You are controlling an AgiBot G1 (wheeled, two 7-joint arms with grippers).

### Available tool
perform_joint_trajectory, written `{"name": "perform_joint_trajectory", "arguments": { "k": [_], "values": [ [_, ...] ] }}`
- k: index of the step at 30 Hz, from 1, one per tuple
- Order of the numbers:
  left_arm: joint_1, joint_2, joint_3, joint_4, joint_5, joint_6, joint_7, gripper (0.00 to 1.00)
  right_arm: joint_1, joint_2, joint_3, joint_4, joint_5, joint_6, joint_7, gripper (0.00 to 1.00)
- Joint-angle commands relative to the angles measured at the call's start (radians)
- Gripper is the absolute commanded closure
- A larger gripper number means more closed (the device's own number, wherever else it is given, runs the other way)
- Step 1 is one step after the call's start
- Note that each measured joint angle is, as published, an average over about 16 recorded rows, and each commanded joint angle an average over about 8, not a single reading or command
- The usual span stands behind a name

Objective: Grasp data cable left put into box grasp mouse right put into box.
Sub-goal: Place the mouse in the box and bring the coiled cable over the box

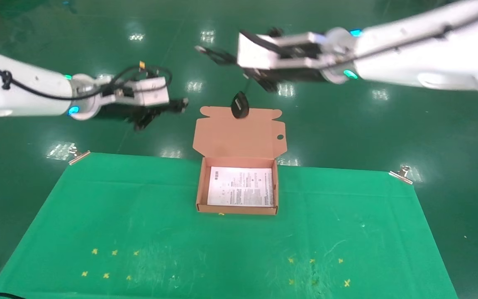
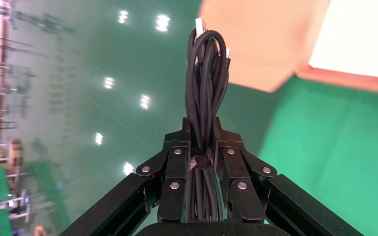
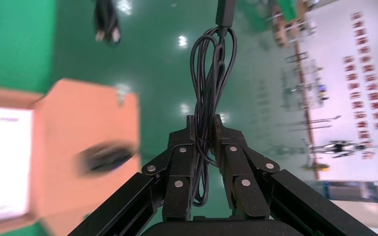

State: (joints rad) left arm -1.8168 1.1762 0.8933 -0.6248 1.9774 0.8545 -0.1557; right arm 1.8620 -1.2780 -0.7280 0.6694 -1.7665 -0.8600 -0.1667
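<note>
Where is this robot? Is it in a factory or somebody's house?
Probably a factory hall or robot test lab, not a house. The floor is shiny green and reflects rows of ceiling lights, the table's green cloth is held by metal clips, and the right wrist view shows racks and a wall with red lettering.

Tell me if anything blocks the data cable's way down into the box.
Nothing visible does. The left claw is shut on the data cable, up off the green mat, to the left of the box. The lid stands open and only the white printed sheet lies inside. The mouse dangles over the lid.
</note>
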Motion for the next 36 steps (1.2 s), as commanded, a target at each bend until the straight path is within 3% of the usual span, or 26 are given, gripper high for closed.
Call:
{"name": "perform_joint_trajectory", "arguments": {
  "k": [1, 7, 13, 36],
  "values": [
    [-0.01, 0.013, -0.003, -0.003, 0.01, -0.028, -0.013, 1.0, 0.028, -0.038, 0.011, -0.051, 0.016, 0.023, -0.042, 1.0],
    [-0.021, 0.029, 0.001, -0.012, 0.032, -0.059, -0.026, 1.0, 0.066, -0.069, 0.024, -0.134, 0.065, 0.035, -0.128, 1.0],
    [-0.024, 0.033, 0.007, -0.021, 0.045, -0.062, -0.027, 1.0, 0.076, -0.071, 0.024, -0.152, 0.095, 0.038, -0.156, 1.0],
    [0.012, -0.049, 0.063, -0.048, 0.171, 0.012, -0.139, 1.0, -0.032, -0.082, -0.128, -0.134, 0.156, 0.065, -0.091, 1.0]
  ]
}}
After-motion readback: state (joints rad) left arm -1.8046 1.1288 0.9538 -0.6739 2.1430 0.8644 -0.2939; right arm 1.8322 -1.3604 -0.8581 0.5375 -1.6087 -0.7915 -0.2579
